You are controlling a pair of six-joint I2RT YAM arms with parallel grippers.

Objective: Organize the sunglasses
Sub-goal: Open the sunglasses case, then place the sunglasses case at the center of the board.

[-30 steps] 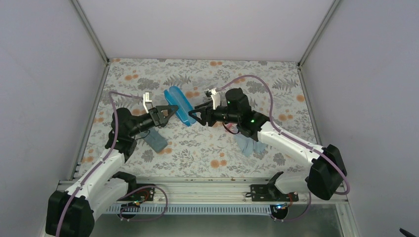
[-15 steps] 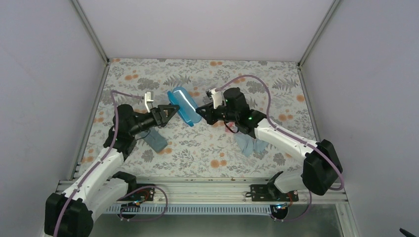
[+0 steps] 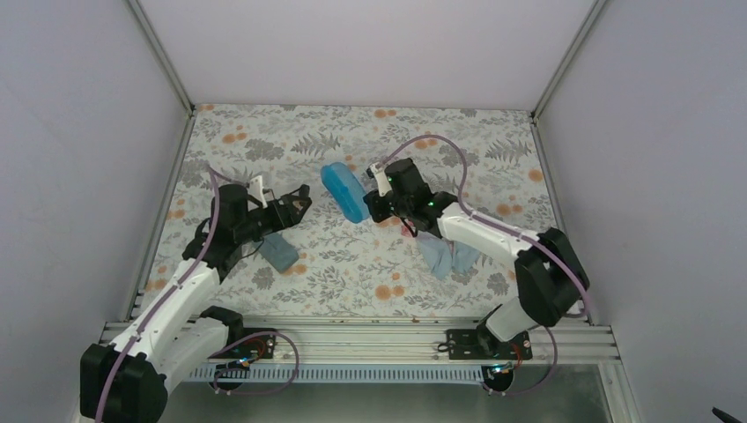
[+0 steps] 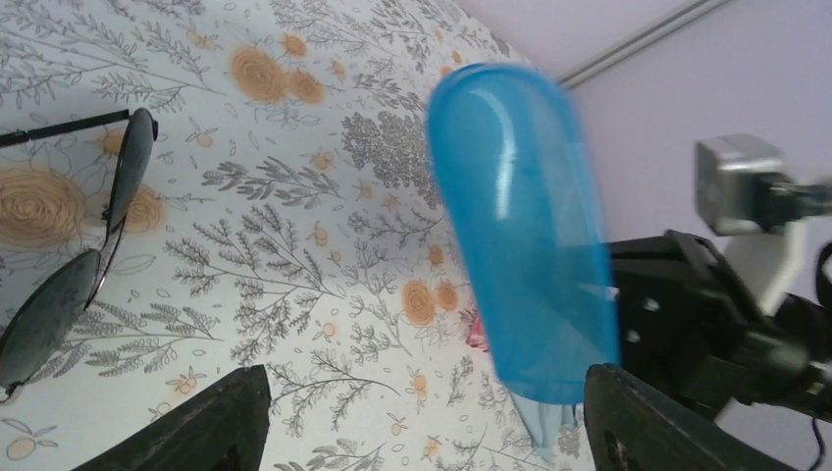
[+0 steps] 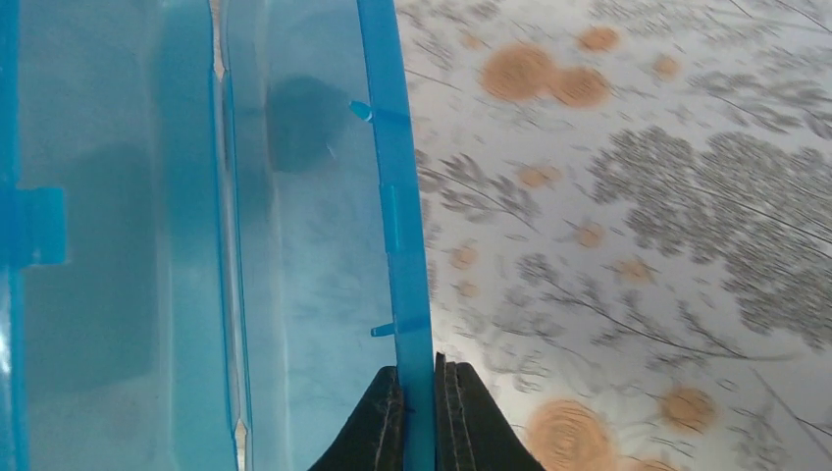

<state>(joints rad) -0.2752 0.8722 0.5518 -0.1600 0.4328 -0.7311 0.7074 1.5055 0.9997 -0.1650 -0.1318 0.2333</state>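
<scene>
Since a second ago: left arm (image 3: 189, 286) has backed off toward its own side and let go of the blue case (image 3: 344, 191). The right arm (image 3: 493, 242) has folded in and now carries the case alone, further right than before.

Floral tabletop (image 3: 352, 264) carries everything else.

Blue case: see-through plastic, tipped up on edge in the middle of the tabletop, just in front of the right wrist. In the left wrist view it stands tall and slanted. Can't tell if its lower end touches the tabletop, or if it's open or closed.

Right fingers (image 5: 392, 427): nearly together, pinching the case's rim from both sides.

Left fingers (image 3: 299, 199): spread wide, holding nothing, pointing at the case with a clear gap between.

Light blue cloth (image 3: 445, 256): crumpled on the tabletop under the right forearm.

Grey case (image 3: 280, 251): flat on the tabletop beside the left arm, well apart from the blue case.

Black sunglasses (image 4: 78, 245): only seen in the left wrist view. They lie on the tabletop off to one side of the left fingers, one temple stretched out, well apart from the blue case, nothing touching them.

Pink-red sunglasses (image 3: 407, 231): only a bit of red frame shows, on the tabletop under the right wrist, just beside the cloth.
</scene>
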